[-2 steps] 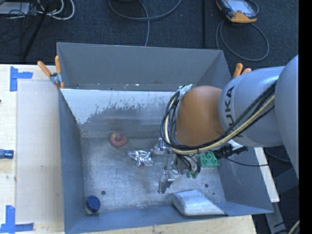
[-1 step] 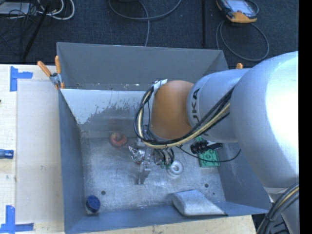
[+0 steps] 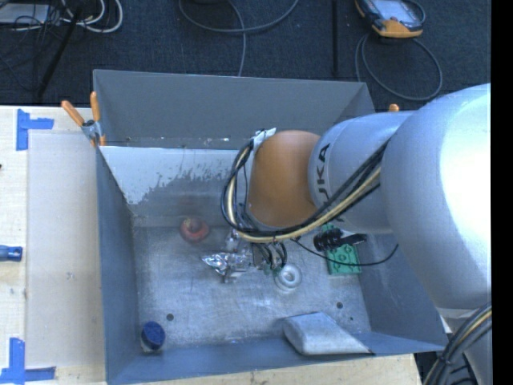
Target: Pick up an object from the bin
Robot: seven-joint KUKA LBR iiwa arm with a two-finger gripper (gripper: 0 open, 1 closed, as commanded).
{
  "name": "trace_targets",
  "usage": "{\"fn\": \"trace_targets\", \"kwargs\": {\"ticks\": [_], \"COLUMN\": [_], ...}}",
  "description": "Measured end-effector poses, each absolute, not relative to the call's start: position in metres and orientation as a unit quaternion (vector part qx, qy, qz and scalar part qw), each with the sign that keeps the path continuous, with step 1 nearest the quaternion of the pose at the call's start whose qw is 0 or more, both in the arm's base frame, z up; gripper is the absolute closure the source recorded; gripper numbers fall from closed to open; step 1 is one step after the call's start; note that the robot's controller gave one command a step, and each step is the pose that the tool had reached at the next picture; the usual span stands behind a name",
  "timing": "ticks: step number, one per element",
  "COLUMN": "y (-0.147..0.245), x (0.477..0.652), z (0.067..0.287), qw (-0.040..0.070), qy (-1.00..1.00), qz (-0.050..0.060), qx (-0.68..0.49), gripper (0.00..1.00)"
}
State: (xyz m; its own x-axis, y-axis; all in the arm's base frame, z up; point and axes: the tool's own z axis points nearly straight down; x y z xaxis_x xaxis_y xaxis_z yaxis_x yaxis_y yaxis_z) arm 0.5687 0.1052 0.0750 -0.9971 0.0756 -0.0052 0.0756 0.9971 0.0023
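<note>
A reddish disc (image 3: 193, 229), shiny metal piece (image 3: 224, 263), white ring (image 3: 287, 277), blue ball (image 3: 152, 335) and grey block (image 3: 321, 333) are lying on the floor of the bin (image 3: 184, 307).

A small silvery thing (image 3: 224, 263), shiny and crumpled like foil, with jagged edges and bright glints, lies low on the grey floor of the bin (image 3: 160, 311), near its middle, well clear of the walls

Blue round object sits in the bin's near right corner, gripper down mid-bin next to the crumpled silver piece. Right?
Not quite. The camera view shows the blue round object in the near left corner of the bin; a flat grey block lies toward the near right corner. The rest holds: the gripper is down mid-bin next to the crumpled silver piece.
</note>
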Motion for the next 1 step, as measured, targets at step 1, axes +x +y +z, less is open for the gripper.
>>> {"fn": "trace_targets", "kwargs": {"ticks": [1], "y": [0.1031], "x": [0.5718], "z": [0.1836], "qw": [0.004], "qy": [1.0], "qz": [0.001], "qx": [0.022], "gripper": [1.0]}}
